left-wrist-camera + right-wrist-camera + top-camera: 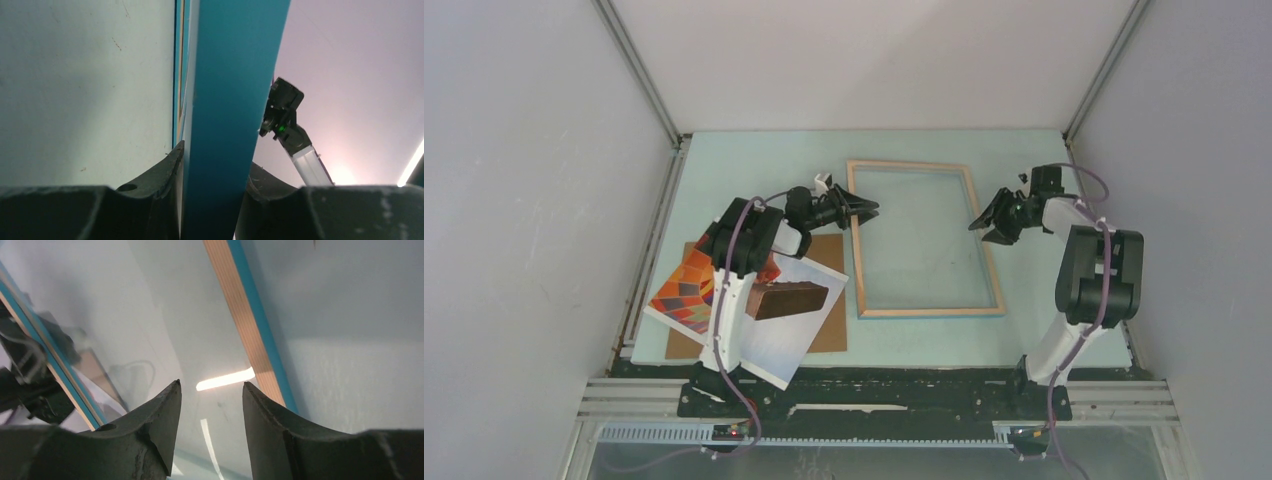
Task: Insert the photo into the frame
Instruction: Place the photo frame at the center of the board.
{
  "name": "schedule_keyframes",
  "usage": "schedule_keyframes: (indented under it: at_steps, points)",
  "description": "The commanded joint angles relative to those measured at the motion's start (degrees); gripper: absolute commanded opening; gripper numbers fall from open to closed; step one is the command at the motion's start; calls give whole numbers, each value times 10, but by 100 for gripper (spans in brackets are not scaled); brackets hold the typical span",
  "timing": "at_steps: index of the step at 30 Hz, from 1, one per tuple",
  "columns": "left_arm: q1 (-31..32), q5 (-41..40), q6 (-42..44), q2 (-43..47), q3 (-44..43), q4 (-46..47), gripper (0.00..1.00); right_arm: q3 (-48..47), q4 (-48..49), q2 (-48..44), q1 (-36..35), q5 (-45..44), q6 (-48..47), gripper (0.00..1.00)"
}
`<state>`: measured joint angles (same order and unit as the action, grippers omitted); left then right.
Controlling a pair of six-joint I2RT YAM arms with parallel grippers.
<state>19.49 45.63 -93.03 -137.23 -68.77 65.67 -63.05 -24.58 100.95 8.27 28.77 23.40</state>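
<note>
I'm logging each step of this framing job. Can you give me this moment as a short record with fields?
frame: mid-table, wood back up, nothing in it
photo: left of the frame, on the backing board, partly hidden by the left arm
left gripper: shut on the frame's left rail
right gripper: open, at the frame's right rail, gripping nothing
task state: photo not yet in the frame
</note>
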Motion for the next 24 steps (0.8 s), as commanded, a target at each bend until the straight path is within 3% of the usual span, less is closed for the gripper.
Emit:
schedule_keyframes:
  at_steps: [1,10,24]
  points:
    - [-1,3,-8,-4,-36,44,37,-102,27,65,2,-7,29,57]
    - [-6,5,-37,-25,-48,76,37,-296,-11,187,-7,5,42,56]
    - [-7,4,-43,-33,-53,79,37,-394,-13,284,-15,30,63,54]
